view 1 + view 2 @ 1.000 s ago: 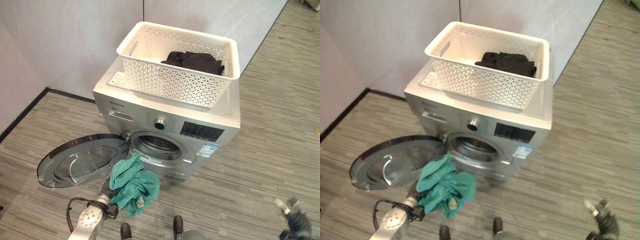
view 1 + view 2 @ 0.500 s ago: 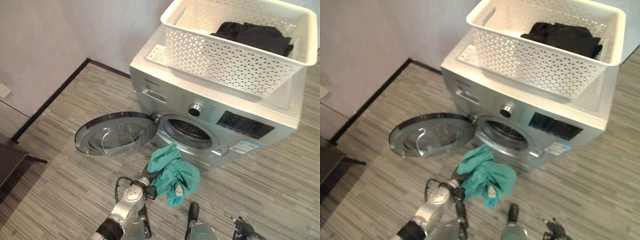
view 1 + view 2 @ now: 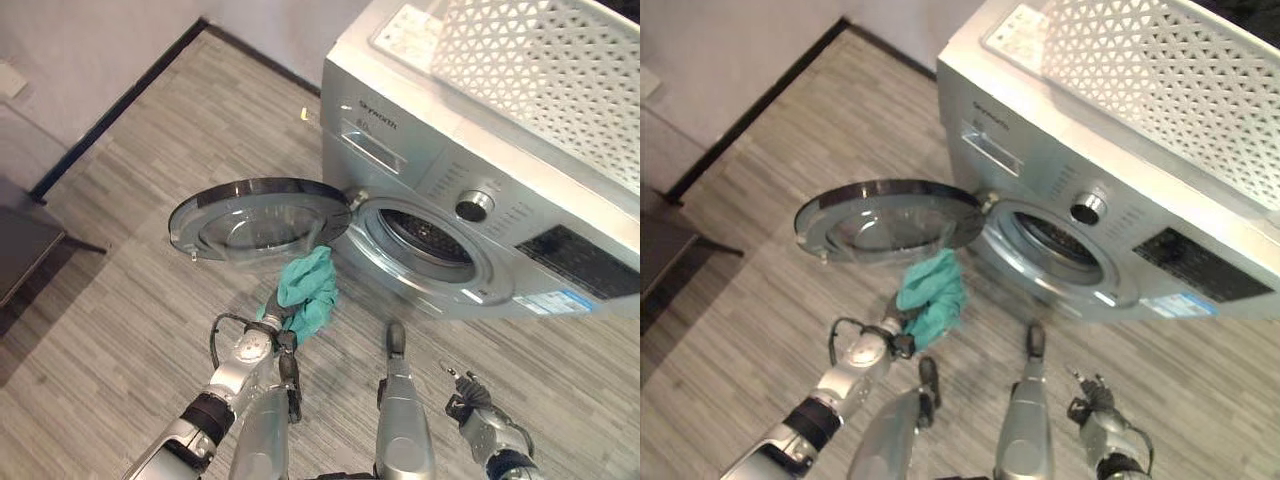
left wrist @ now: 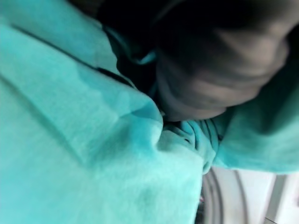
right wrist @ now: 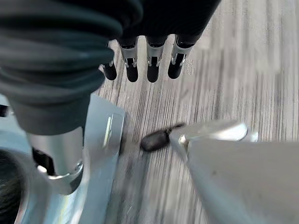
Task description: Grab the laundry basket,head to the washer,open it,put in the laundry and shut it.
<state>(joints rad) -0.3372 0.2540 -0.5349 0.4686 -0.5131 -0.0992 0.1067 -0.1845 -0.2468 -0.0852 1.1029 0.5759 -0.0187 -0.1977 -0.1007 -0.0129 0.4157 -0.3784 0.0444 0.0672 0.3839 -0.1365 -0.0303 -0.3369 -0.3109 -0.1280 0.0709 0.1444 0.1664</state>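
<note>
Seen from above, a silver front-loading washer point(image 3: 470, 190) stands on a grey striped floor point(image 3: 130, 300), its round glass door point(image 3: 255, 215) swung fully open and hanging upright to the robot's left of the drum opening point(image 3: 425, 235). The white lattice laundry basket point(image 3: 560, 70) rests on top of the washer, seemingly parked there so both hands are free for loading. Its far side is cut off, so whether laundry remains inside cannot be told.

The left hand point(image 3: 268, 338) grasps a bunched teal garment point(image 3: 305, 295), held low just in front of the open door's edge and near the drum opening, not yet inside it. From the left wrist view, teal cloth point(image 4: 93, 140) is gathered against the dark hand, fingers closed into the folds, and a sliver of the washer's pale rim shows beyond. This looks like the loading step, with the garment still to be carried across into the drum.

The right hand point(image 3: 1092, 395) hangs low on the robot's right, well apart from the washer. Its fingers point(image 5: 152, 70) are relaxed and straight, holding nothing.
</note>
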